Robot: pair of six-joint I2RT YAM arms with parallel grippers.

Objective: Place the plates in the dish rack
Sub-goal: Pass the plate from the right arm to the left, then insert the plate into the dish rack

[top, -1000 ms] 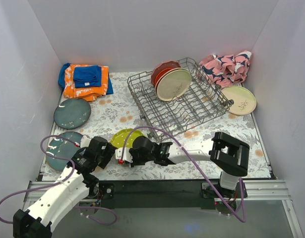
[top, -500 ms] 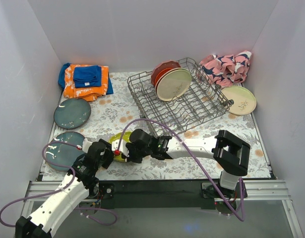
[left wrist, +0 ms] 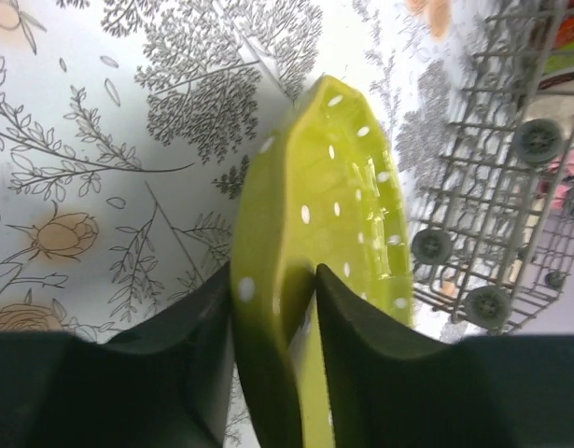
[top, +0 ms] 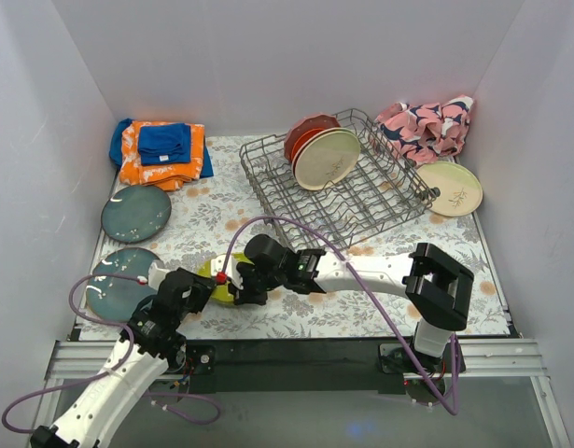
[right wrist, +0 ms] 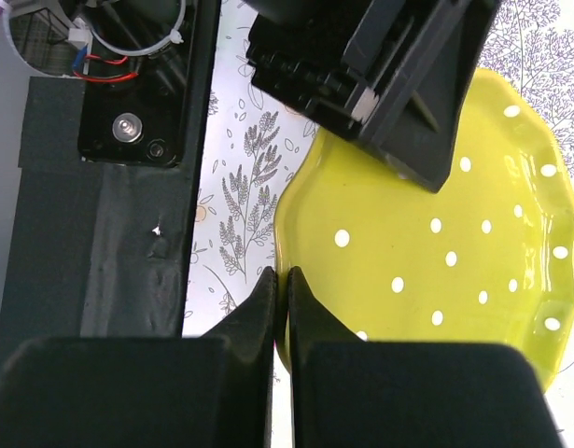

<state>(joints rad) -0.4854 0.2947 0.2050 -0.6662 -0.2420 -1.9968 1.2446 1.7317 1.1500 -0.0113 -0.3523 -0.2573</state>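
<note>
The left gripper (left wrist: pixel 274 276) has its jaws closing on the rim of the tilted yellow-green dotted plate (left wrist: pixel 347 210), at seven o'clock from the wire dish rack (top: pixel 361 201) on the desk (top: pixel 212 215). The right gripper (right wrist: pixel 287 273) has its jaws pressed together, tips at the plate's edge.

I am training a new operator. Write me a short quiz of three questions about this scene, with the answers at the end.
1. Multiple choice: which plate is the left gripper closing on?
A) a pink dotted plate
B) the yellow-green dotted plate
C) an orange plate
2. True or false: the dish rack holds no plates yet.
3. Count: how many dark blue-grey plates lie flat to the left of the dish rack?

Key: 1 B. 2 False: a cream plate, for one, stands in it. 3 Two.
</note>
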